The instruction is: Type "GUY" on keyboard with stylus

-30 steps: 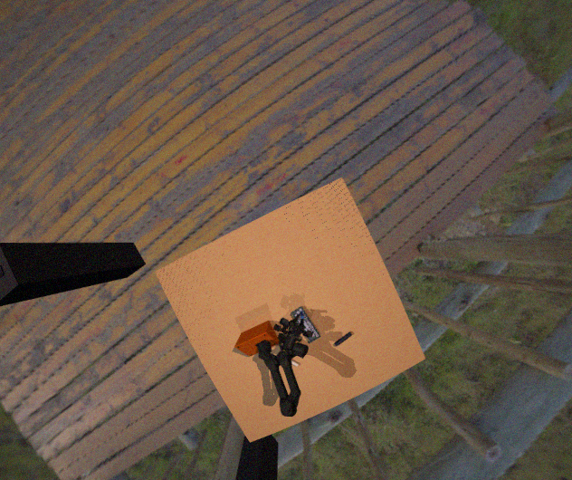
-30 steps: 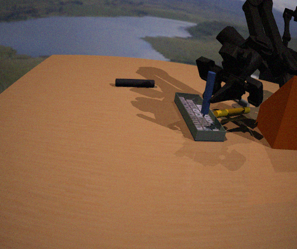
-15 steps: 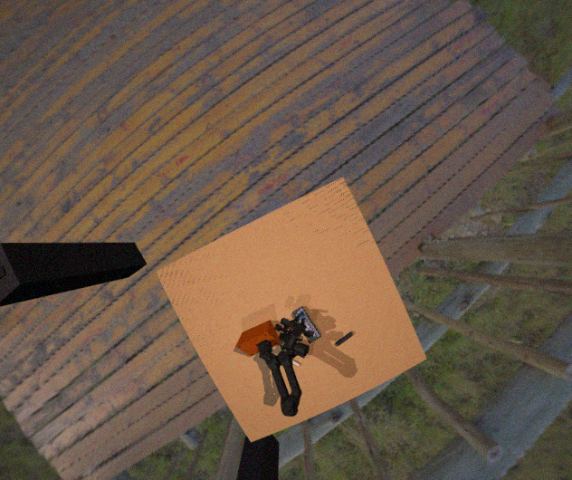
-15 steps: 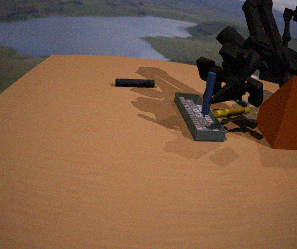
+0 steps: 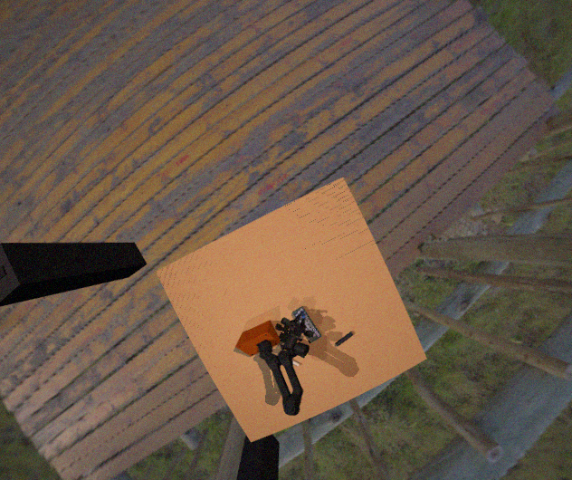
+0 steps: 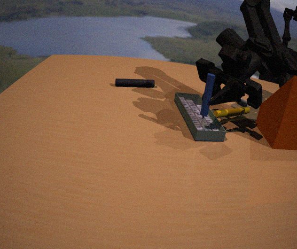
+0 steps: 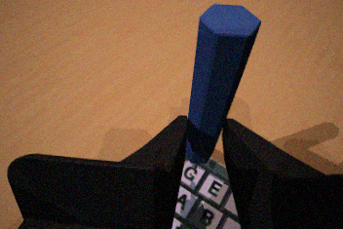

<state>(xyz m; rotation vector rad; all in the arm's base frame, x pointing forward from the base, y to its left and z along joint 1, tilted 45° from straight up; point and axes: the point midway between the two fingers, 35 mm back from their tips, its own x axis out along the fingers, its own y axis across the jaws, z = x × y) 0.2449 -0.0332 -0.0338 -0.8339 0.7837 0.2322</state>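
Stylus (image 6: pixel 207 95) (image 7: pixel 214 74) in blue stands nearly upright, slightly tilted, clamped between the fingers of the black tool (image 7: pixel 205 125), its thin tip pointing down over the keyboard (image 6: pixel 210 136) (image 7: pixel 214 188) (image 5: pixel 315 335). Whether the tip touches a key cannot be told. Dark letters on pale keys read G and E in one row, with A and B in the next; other legends are hidden or too small to read. The keyboard sits in a grey-green, open-topped case on the wood-toned surface (image 5: pixel 286 268) (image 6: pixel 103 174) (image 7: pixel 88 45). Just beside it lies a yellow cylinder (image 6: pixel 231 112) with darker patches. An orange block (image 5: pixel 258 338) (image 6: pixel 285 118) with sloping faces stands near the keyboard on one side, while a black cylinder (image 5: pixel 344 338) (image 6: pixel 134 82) lies apart on the other.
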